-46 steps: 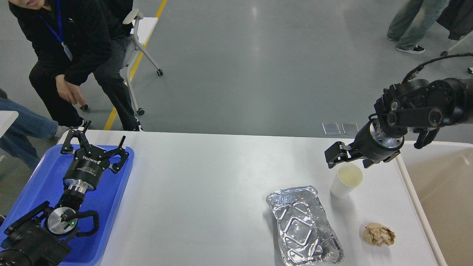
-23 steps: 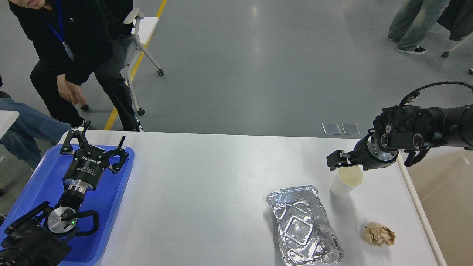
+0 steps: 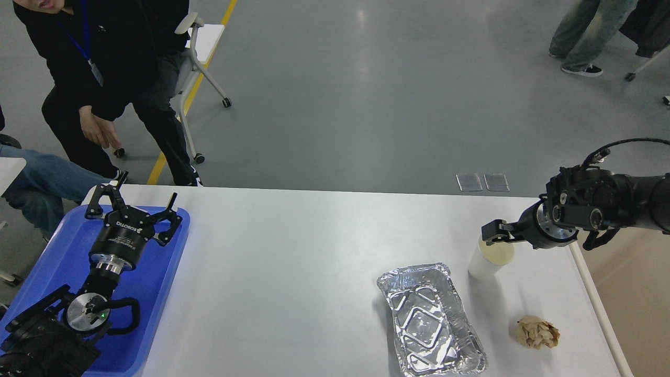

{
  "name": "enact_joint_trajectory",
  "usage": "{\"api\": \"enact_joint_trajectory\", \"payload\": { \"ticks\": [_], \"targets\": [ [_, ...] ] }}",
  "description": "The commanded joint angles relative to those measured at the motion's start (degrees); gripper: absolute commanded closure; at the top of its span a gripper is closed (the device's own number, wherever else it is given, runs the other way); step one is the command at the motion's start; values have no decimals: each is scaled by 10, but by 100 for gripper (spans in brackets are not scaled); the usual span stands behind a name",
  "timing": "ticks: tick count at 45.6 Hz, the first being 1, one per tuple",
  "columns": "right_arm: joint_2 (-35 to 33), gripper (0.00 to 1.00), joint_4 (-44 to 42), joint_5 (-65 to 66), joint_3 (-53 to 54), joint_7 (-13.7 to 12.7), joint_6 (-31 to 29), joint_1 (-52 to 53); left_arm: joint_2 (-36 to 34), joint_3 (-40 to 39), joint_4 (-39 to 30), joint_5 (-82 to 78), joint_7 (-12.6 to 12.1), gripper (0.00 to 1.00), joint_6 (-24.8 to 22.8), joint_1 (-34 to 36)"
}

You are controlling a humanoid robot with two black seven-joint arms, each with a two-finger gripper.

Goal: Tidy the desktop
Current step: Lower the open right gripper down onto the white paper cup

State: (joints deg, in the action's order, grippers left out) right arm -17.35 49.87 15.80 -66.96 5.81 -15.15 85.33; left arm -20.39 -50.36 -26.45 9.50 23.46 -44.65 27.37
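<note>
The white desktop (image 3: pixel 314 262) holds a white paper cup (image 3: pixel 482 266), an empty foil tray (image 3: pixel 429 319) and a crumpled brown paper ball (image 3: pixel 536 332), all on its right side. My right gripper (image 3: pixel 495 232) comes in from the right and sits at the far rim of the cup, over its opening. Its fingers are seen end-on and dark, so their state does not show. My left gripper (image 3: pixel 133 207) is open and empty, hovering over the far end of a blue plastic tray (image 3: pixel 47 262) at the desktop's left edge.
A beige rimmed bin (image 3: pixel 628 293) stands beside the desktop's right edge. A seated person (image 3: pixel 104 78) and a wheeled chair (image 3: pixel 196 57) are beyond the far left corner. Other people's legs (image 3: pixel 581 36) stand far right on the grey floor.
My right arm has dropped lower and drawn back to the right, bringing its gripper from above the cup's far left down to the cup's rim. The left arm has not moved.
</note>
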Motion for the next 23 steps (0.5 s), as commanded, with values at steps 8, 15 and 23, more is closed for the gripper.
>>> {"api": "enact_joint_trajectory", "payload": {
  "ticks": [8,15,23],
  "targets": [
    [-4,0,-25,23,32,0,15,-51,0,0,0,0,0,1,0,1],
    [-3,0,-26,31,33,0,54,-72,0,0,0,0,0,1,0,0],
    [1,5,-41,32,36,0,57,-87,0,0,0,0,0,1,0,1]
  ]
}}
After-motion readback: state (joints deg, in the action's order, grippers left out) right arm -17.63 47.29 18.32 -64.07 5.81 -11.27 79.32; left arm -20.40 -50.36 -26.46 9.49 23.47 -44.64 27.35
